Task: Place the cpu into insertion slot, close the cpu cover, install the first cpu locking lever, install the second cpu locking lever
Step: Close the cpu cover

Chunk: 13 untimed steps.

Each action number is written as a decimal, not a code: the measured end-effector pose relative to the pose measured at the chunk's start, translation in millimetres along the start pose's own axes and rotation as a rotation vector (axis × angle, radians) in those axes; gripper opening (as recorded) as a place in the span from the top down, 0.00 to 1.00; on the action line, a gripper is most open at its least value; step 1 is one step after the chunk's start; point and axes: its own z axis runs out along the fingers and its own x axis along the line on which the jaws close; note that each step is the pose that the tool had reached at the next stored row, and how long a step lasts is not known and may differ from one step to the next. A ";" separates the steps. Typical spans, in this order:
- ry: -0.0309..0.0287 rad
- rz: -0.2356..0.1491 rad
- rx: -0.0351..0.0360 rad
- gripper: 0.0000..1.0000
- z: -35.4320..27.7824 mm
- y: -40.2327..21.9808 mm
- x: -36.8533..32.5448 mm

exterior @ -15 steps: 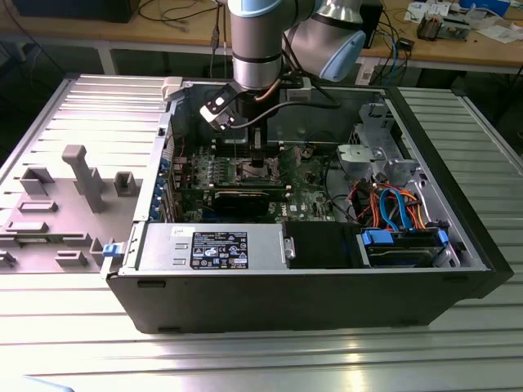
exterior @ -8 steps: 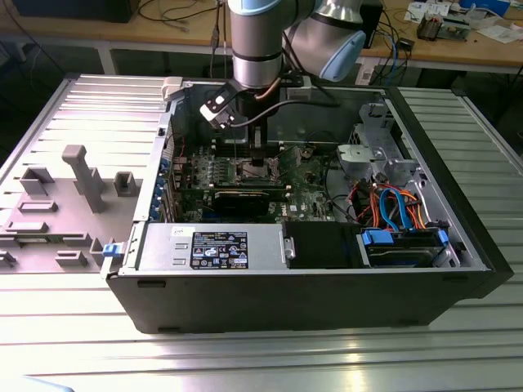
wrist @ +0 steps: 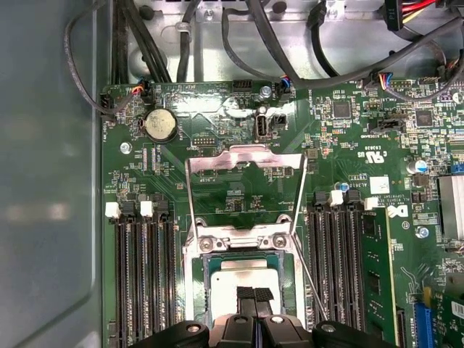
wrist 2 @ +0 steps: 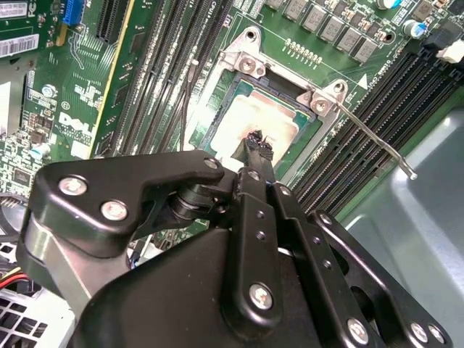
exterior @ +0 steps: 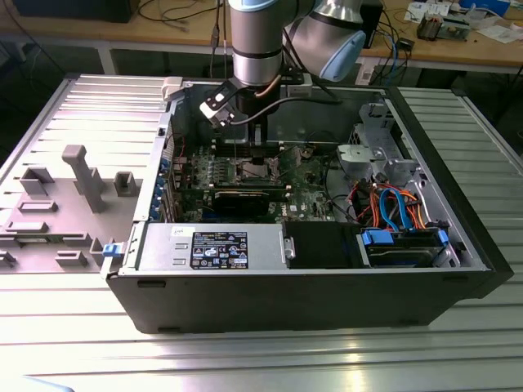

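The cpu (wrist: 239, 272) lies flat in the insertion slot (wrist: 206, 290), its silver top (wrist 2: 246, 116) showing inside the dark rim. My gripper (wrist: 254, 296) is shut with nothing between its fingers, the tips right over the chip's middle (wrist 2: 257, 141). From outside, the gripper (exterior: 257, 151) hangs straight down over the socket in the green motherboard (exterior: 306, 175). The cpu cover (wrist: 243, 154), a thin silver frame, stands raised at the socket's hinge end, and the board shows through its cut-out. A thin wire locking lever (wrist 2: 377, 141) sticks out unlatched beside the socket (wrist: 312, 290).
Long black memory slots (wrist: 141, 275) flank the socket on both sides. Cables (wrist: 239, 36) run past the board, and a coin battery (wrist: 161, 125) sits on it. The open case holds a drive cage (exterior: 372, 155) and a power supply (exterior: 216, 249). A grey fixture tray (exterior: 57, 204) lies outside.
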 end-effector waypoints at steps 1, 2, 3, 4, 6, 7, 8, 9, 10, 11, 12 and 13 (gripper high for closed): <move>-0.0001 0.000 0.0001 0.89 -0.3 0.0 0.0; 0.0002 -0.001 0.0000 0.89 -0.6 0.0 0.0; 0.0004 -0.001 -0.0002 0.89 -0.6 0.0 0.0; 0.0004 -0.001 -0.0001 0.89 -0.6 0.0 0.0; 0.0004 -0.001 -0.0001 0.89 -0.6 0.0 0.0; 0.0004 -0.001 -0.0001 0.89 -0.7 0.0 0.0; 0.0002 -0.001 0.0000 0.89 -1.1 0.1 -0.1; 0.0002 -0.001 0.0000 0.89 -1.5 0.1 -0.1; 0.0003 -0.001 0.0000 0.89 -2.4 0.2 -0.1; 0.0003 -0.001 0.0000 0.89 -3.6 0.2 -0.2; 0.0004 -0.001 0.0000 0.89 -4.6 0.3 -0.3; 0.0004 -0.001 0.0000 0.89 -5.9 0.4 -0.3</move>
